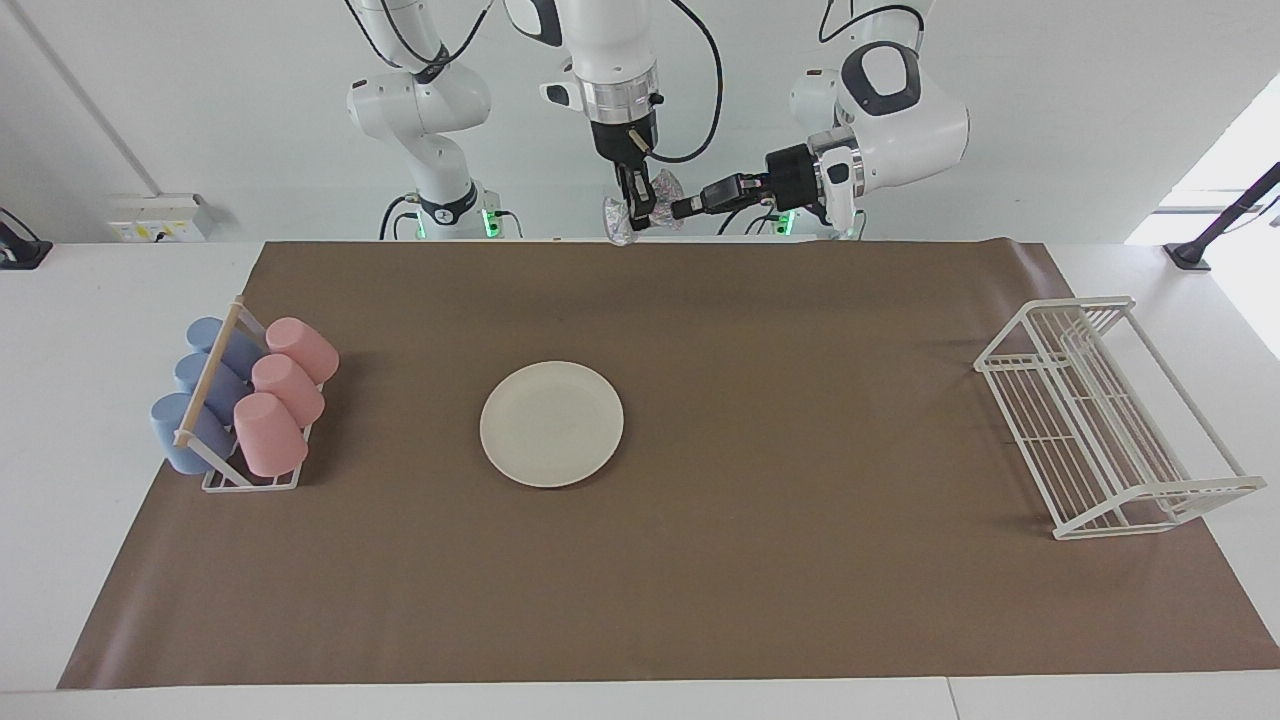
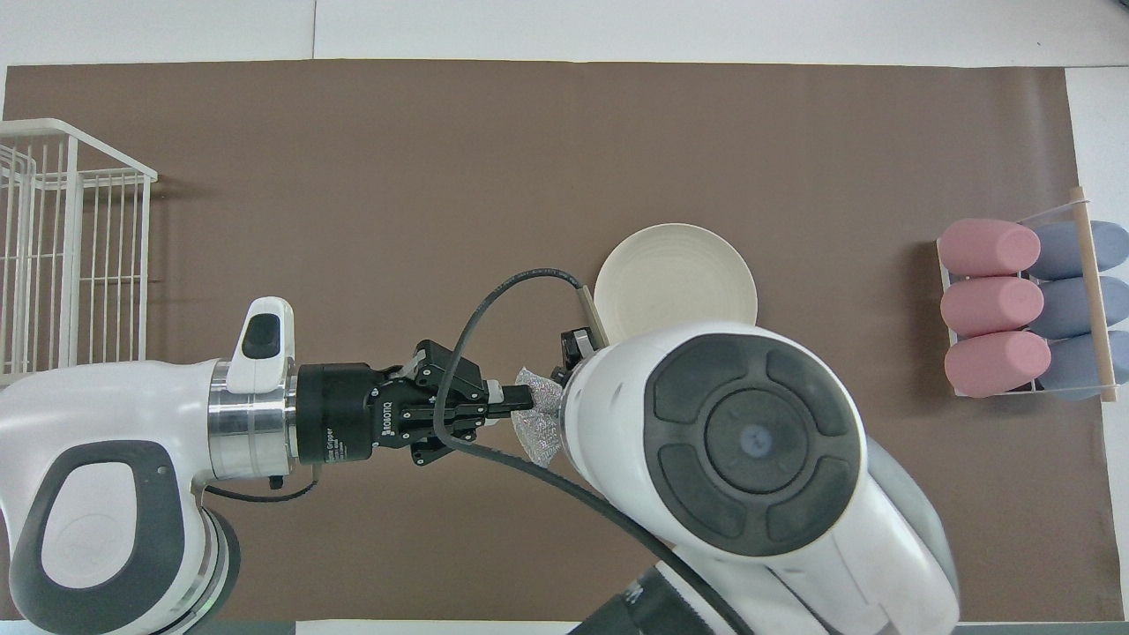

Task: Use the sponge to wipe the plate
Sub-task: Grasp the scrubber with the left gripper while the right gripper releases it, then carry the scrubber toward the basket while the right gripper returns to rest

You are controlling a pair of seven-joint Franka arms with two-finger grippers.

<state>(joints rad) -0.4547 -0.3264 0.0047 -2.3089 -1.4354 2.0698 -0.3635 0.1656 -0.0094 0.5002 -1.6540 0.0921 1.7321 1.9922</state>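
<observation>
The cream-white plate (image 1: 551, 424) (image 2: 675, 278) lies flat on the brown mat, with nothing on it. High above the mat's edge by the robots hangs the silvery sponge (image 1: 660, 188) (image 2: 534, 429), held from two sides. My right gripper (image 1: 632, 212) points straight down, its fingers starting to open on the sponge. My left gripper (image 1: 678, 208) (image 2: 520, 408) reaches in level from the side and is shut on the sponge's other end. In the overhead view the right arm's bulk hides its own gripper and the plate's nearer rim.
A rack of pink and blue cups (image 1: 245, 405) (image 2: 1028, 309) lying on their sides sits at the right arm's end of the mat. A white wire rack (image 1: 1100, 415) (image 2: 62, 247) stands at the left arm's end. The brown mat (image 1: 800, 560) covers most of the table.
</observation>
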